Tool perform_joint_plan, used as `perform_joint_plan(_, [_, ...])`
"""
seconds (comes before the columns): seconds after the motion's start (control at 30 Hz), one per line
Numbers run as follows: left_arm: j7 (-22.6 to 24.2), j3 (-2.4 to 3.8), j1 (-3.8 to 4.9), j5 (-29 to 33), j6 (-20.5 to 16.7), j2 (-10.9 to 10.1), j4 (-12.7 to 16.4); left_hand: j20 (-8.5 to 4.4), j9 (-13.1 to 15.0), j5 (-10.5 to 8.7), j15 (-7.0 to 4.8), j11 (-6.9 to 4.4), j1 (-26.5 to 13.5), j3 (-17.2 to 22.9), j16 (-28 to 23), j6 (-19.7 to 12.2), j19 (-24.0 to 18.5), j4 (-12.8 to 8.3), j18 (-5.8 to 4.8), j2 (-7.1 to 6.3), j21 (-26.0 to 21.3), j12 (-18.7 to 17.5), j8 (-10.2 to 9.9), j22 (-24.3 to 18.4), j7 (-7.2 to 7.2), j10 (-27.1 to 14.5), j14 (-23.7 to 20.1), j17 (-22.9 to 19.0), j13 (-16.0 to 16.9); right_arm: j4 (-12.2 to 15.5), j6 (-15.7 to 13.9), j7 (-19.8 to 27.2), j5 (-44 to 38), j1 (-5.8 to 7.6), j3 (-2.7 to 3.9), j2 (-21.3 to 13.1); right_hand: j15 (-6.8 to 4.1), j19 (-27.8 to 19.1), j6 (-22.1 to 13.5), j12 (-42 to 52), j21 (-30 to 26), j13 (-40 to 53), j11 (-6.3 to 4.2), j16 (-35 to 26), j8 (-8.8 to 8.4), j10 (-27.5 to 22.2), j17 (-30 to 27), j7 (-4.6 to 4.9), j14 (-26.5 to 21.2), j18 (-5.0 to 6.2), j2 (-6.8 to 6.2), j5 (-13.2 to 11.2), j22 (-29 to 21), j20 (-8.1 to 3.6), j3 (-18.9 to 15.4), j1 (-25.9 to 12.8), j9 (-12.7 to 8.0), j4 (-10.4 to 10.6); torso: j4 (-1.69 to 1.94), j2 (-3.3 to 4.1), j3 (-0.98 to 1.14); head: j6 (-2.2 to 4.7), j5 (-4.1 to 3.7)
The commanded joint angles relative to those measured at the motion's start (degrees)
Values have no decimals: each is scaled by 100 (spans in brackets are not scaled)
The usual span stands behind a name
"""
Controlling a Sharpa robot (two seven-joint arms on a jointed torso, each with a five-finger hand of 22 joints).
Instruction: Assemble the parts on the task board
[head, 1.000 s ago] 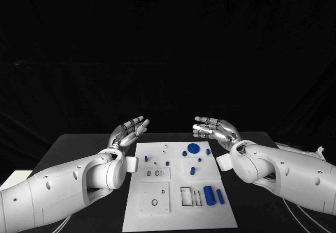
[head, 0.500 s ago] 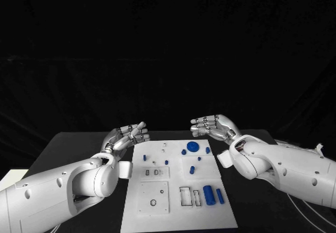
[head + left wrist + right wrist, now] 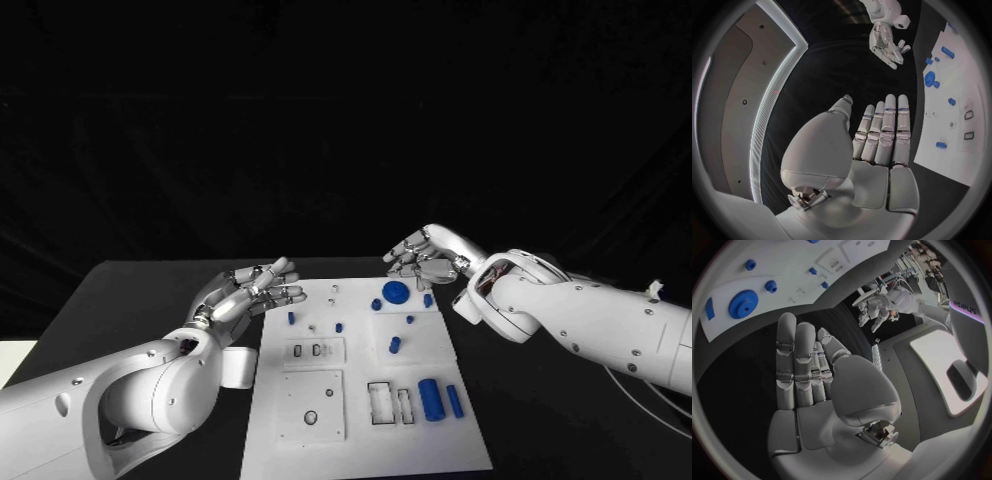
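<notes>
The white task board (image 3: 433,450) lies in the middle of the black table. On it are a blue gear (image 3: 395,292) at the far end, several small blue pegs such as one (image 3: 394,344) mid-board, and two blue cylinders (image 3: 431,398) near the front right. My left hand (image 3: 253,290) hovers at the board's far left corner, fingers straight and together, holding nothing (image 3: 882,132). My right hand (image 3: 423,258) hangs just beyond the gear, palm bare (image 3: 804,370). The gear (image 3: 743,303) and board (image 3: 817,260) lie beyond its fingertips.
The board has rectangular recesses (image 3: 384,402) beside the cylinders and a square plate with a small ring (image 3: 309,417) at front left. Black table (image 3: 130,310) extends on both sides of the board. A white block (image 3: 7,355) sits at the table's left edge.
The left hand has moved closer to the board's far left corner. The right hand has swung left, to just beyond the gear, and turned its fingers downward.
</notes>
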Motion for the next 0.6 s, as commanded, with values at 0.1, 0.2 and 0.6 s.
perform_joint_plan(0.1, [-86, 44, 33, 69, 120, -120, 300, 23, -6, -28, 0, 13, -13, -25, -58, 44, -43, -26, 46, -2, -56, -57, -58, -25, 24, 21, -67, -16, 1, 81, 579, -1140, -1999, 135, 19, 5, 32, 343, 58, -18, 1770, -9, 14, 1660, -23, -186, 1875, -30, 435, -289, -102, 0, 2070, 38, 122, -204, -2, 39, 87, 254, -25, 119, -69])
perform_joint_plan(0.2, [-99, 60, 45, 70, 102, -187, 420, 24, -6, -28, 1, 14, -15, -27, -61, 44, -44, -27, 46, -4, -58, -59, -60, -26, 25, 22, -69, -17, 1, 122, 744, -1437, -2344, 186, 28, 15, 48, 455, 16, -15, 2384, -7, 29, 2032, -31, -314, 2304, -59, 432, -376, -174, -69, 2818, 44, 130, -292, -7, 61, 101, 307, -26, 144, -81])
perform_joint_plan(0.6, [-140, 79, 110, 72, 108, -316, 676, 29, -7, -29, 5, 19, -25, -41, -77, 42, -47, -32, 47, -16, -66, -73, -72, -34, 30, 18, -76, -20, 0, 206, 1227, -1972, -3009, 252, 39, 101, 63, 355, 8, 14, 3326, 64, 48, 2499, -21, -448, 2717, -87, 300, -447, -287, -62, 3854, 115, 298, -346, 8, 129, 186, 434, -36, 176, -123])
